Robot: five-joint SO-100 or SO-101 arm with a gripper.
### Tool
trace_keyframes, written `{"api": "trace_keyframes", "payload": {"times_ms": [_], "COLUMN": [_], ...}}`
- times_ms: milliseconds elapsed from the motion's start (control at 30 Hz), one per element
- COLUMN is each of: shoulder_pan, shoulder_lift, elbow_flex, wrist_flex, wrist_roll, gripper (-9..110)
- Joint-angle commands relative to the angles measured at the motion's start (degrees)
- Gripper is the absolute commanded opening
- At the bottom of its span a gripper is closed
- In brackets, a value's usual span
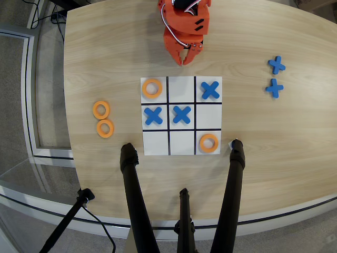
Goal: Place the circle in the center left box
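Only crosses (153, 115) mid-row, one cell (209, 115) bare

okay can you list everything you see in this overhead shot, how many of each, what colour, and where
board: one, white with black lines, table centre
orange rings on board: two, top-left cell and bottom-right cell
spare orange rings: two, on the table left of the board
blue crosses on board: three, top-right, middle-left, centre
spare blue crosses: two, table right side
tripod legs: black, bottom edge
table: one, light wood
gripper: one, orange, above the board's top edge, empty, looks closed
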Motion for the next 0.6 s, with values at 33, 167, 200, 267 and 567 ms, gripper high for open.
{"api": "trace_keyframes", "payload": {"times_ms": [33,167,200,267,567], "shoulder_pan": [-0.7,-4.0,-4.0,-3.8,-1.6], "shoulder_lift": [-0.4,-0.4,-0.4,-0.4,-0.6], "elbow_flex": [3.2,3.2,3.2,3.2,3.2], "wrist_flex": [0.3,0.4,0.4,0.4,0.4], "wrist_roll": [0.1,0.3,0.3,0.3,-0.1], "gripper": [0,0,0,0,0]}}
